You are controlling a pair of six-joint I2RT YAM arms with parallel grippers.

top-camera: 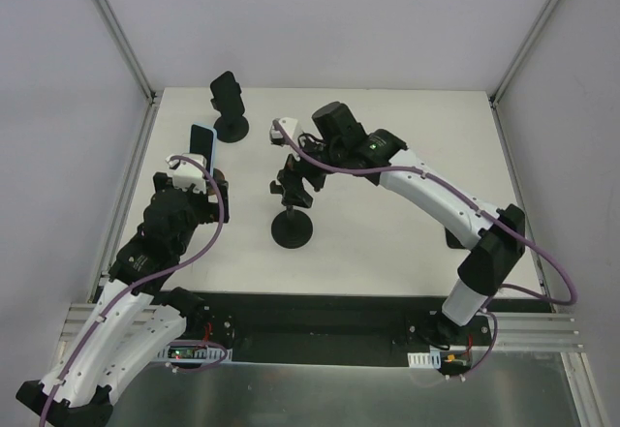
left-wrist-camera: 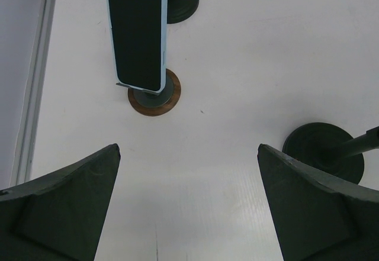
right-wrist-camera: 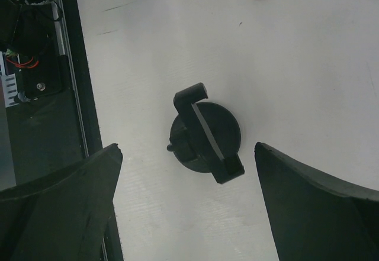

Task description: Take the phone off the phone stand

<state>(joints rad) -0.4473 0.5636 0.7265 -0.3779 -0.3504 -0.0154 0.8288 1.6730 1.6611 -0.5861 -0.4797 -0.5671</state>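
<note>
The phone (left-wrist-camera: 139, 33) sits in its phone stand (left-wrist-camera: 155, 100) at the table's (left-wrist-camera: 249, 65) far left, just beyond the left pincer (left-wrist-camera: 188, 151), which is spread wide. I'd say it should straddle the phone's long edges, close, then lift straight up. The right pincer (right-wrist-camera: 188, 148), also apart, hangs over an empty stand (right-wrist-camera: 207, 125). The cradle behind the phone is visible.
</note>
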